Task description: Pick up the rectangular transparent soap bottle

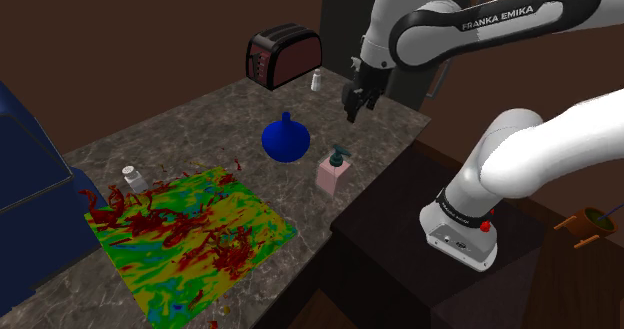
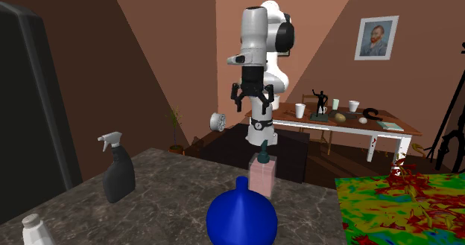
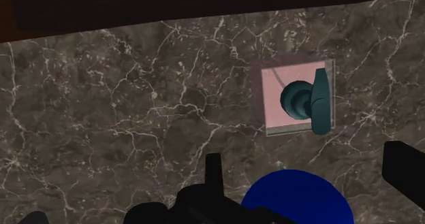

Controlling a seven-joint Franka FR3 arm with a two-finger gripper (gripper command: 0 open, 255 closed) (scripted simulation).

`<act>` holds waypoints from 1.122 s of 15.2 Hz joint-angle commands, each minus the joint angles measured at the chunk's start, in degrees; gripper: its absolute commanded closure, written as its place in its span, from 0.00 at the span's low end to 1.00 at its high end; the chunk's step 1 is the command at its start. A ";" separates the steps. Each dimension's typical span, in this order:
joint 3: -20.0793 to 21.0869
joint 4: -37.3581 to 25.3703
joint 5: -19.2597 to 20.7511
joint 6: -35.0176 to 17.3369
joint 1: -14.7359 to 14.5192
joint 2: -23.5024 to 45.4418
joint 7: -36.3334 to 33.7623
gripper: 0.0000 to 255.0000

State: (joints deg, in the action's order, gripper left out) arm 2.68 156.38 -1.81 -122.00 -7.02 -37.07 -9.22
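Dark brown-grey marble countertop (image 3: 122, 100): white veins, smooth, low sheen. Rectangular pink translucent soap bottle (image 3: 276, 93): see-through walls, plastic look; its dark teal pump head (image 3: 303, 101) is smooth, slightly glossy. Round blue flask-shaped vase (image 1: 287, 140): glossy, soft highlight on its belly. Dark red toaster (image 1: 286, 57): smooth shell with sheen. Multicolour mat (image 1: 190, 232): flat, matt.

Brown walls (image 2: 171, 50), dark marble counter (image 1: 200, 117), white-legged wooden table (image 2: 339, 129) — framed portrait (image 2: 375, 37) on the wall behind.

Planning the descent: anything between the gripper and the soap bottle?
Nothing visible: only air between the open gripper and the soap bottle lower down. The blue vase stands close beside the bottle, not touching, and might crowd a finger.
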 commanded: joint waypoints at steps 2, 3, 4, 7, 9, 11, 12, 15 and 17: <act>1.31 1.78 -1.66 -6.24 -1.84 5.14 -0.58 0.00; 1.68 2.30 -2.20 -8.21 -2.43 6.84 -0.66 0.00; 2.06 2.74 -2.75 -10.20 -3.02 8.63 -0.72 0.00; 3.18 3.60 -4.46 -16.26 -4.85 14.52 -0.82 0.00; 3.33 3.93 -4.66 -17.83 -5.01 15.81 -0.77 0.00; 3.40 4.47 -4.75 -19.96 -5.03 17.41 -0.70 0.00; 3.43 4.72 -4.79 -21.03 -5.03 18.24 -0.66 0.00; 3.56 5.45 -4.93 -24.91 -5.05 21.38 -0.52 0.00; 3.56 5.46 -4.93 -24.91 -5.05 21.38 -0.52 0.00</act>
State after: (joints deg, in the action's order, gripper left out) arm 6.28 161.72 -6.74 -146.57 -12.10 -15.88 -9.83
